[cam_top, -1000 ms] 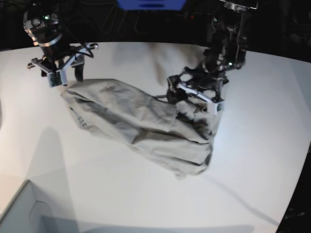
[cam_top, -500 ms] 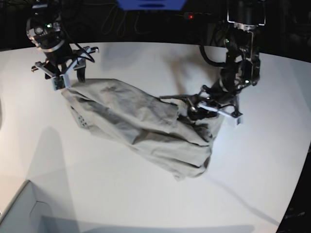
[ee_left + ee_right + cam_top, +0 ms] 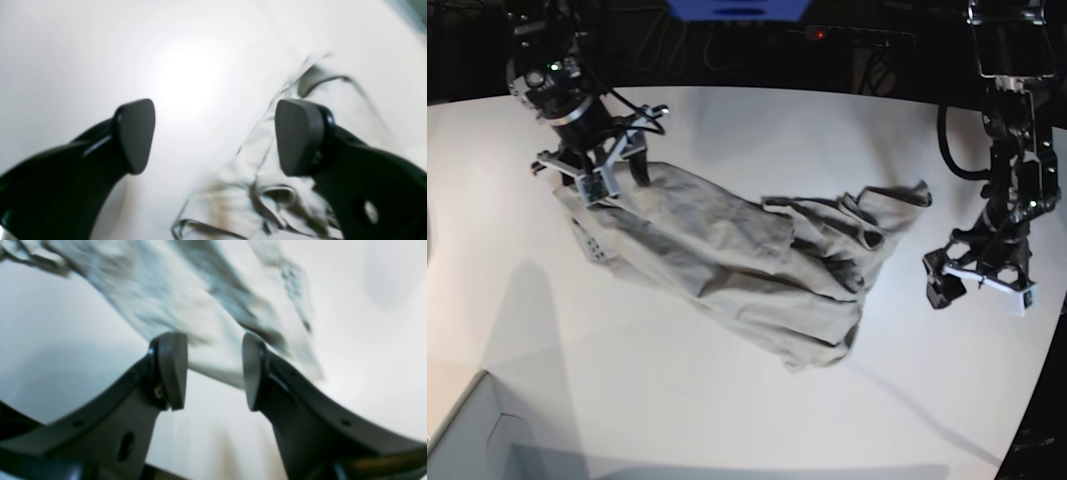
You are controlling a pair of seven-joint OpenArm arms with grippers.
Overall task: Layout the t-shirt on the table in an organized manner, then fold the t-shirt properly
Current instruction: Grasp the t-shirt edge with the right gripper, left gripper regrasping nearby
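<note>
The shirt point(image 3: 727, 250) is seen whole only in the base view, where it is spread slantwise across the middle of the table point(image 3: 667, 400), crumpled and folded over itself, with raised folds at the end nearer the left gripper point(image 3: 982, 285). In that view the left gripper is placed beside the shirt, apart from it, on the right of the picture. The right gripper point(image 3: 607, 178) is set over the shirt's other end, and whether the cloth is touched cannot be told there.

By the left wrist view the jaws are shown spread wide, nothing being held between them; bare white tabletop and a part of the shirt, with a curled fold low in the picture, are revealed. By the right wrist view the fingertips are shown parted, with cloth and tabletop seen through the gap and nothing clenched. A dotted patch point(image 3: 293, 281) on the shirt is seen there, somewhat blurred; it is also shown in the base view, small. A pale box corner point(image 3: 472, 430) is shown at the lower left of the base view.
</note>
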